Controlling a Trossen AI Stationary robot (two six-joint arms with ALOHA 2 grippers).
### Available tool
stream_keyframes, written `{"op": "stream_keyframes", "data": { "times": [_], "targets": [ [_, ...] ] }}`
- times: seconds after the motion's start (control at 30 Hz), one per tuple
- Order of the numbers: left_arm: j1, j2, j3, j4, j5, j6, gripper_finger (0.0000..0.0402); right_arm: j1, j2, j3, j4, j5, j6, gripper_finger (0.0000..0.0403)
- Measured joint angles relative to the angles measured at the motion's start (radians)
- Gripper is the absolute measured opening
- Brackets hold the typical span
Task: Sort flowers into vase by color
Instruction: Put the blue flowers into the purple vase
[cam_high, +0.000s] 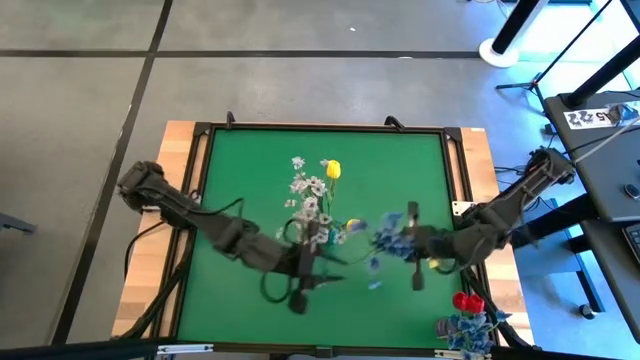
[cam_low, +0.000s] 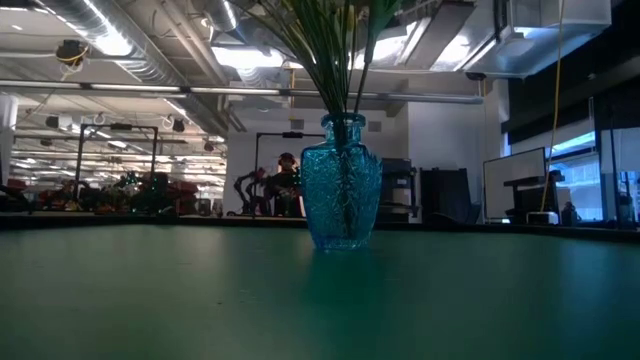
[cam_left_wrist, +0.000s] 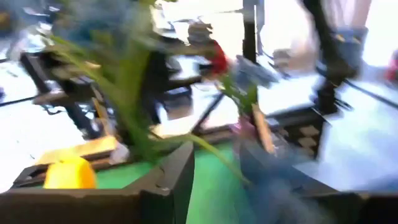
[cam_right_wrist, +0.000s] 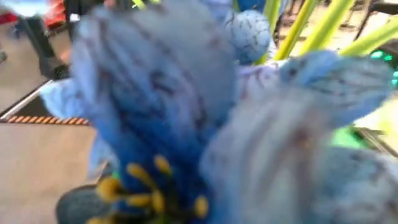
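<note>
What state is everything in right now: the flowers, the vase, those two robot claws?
Blue vase: upright on the table, green stems in it.
White sprigs: standing in that vase.
Yellow bud: up beside the white sprigs.
Blue flowers: at the right gripper, filling its wrist view.
Red bud: in a bunch at the table's near right corner.
Left gripper: by the vase.

We see bare grey floor (cam_high: 250, 170) across the upper left of the high view. The middle is crowded — white sprigs (cam_high: 308, 195), a yellow bud (cam_high: 333, 169), blue flowers (cam_high: 392, 237) between both arms — and a red bud (cam_high: 467, 302) blocks the lower right.
</note>
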Motion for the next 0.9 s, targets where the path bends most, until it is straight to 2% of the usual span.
{"op": "stream_keyframes", "data": {
  "times": [0.1,0.17,0.23,0.33,0.4,0.47,0.53,0.63,0.77,0.9],
  "targets": [
    [-0.052,-0.042,0.000,-0.083,-0.007,0.002,0.0132,0.006,-0.116,-0.056,0.017,0.044,-0.001,0.0015],
    [-0.079,-0.055,0.000,-0.100,-0.011,0.003,0.0132,0.005,-0.208,-0.080,0.006,0.024,-0.003,0.0014],
    [-0.102,-0.061,0.000,-0.093,-0.016,0.003,0.0130,0.002,-0.307,-0.093,-0.013,-0.069,-0.022,0.0009],
    [-0.130,-0.061,0.000,-0.093,-0.016,0.002,0.0127,0.002,-0.437,-0.098,-0.133,-0.193,-0.020,0.0008],
    [-0.141,-0.060,0.000,-0.095,-0.013,-0.001,0.0126,0.005,-0.496,-0.098,-0.228,-0.178,-0.010,0.0011],
    [-0.143,-0.060,0.000,-0.093,-0.022,0.003,0.0126,0.004,-0.543,-0.100,-0.297,-0.117,0.038,0.0012],
    [-0.142,-0.060,0.000,-0.094,-0.057,-0.024,0.0126,0.003,-0.591,-0.101,-0.356,-0.119,0.084,0.0012],
    [-0.143,-0.060,0.000,-0.092,-0.115,-0.038,0.0125,0.004,-0.645,-0.099,-0.429,-0.103,0.163,0.0012],
    [-0.132,-0.060,0.000,-0.093,-0.177,-0.042,0.0125,0.004,-0.648,-0.102,-0.531,-0.079,0.189,0.0012],
    [-0.110,-0.060,0.000,-0.088,-0.209,-0.065,0.0125,0.004,-0.630,-0.114,-0.525,-0.105,0.188,0.0011]
  ]
}}
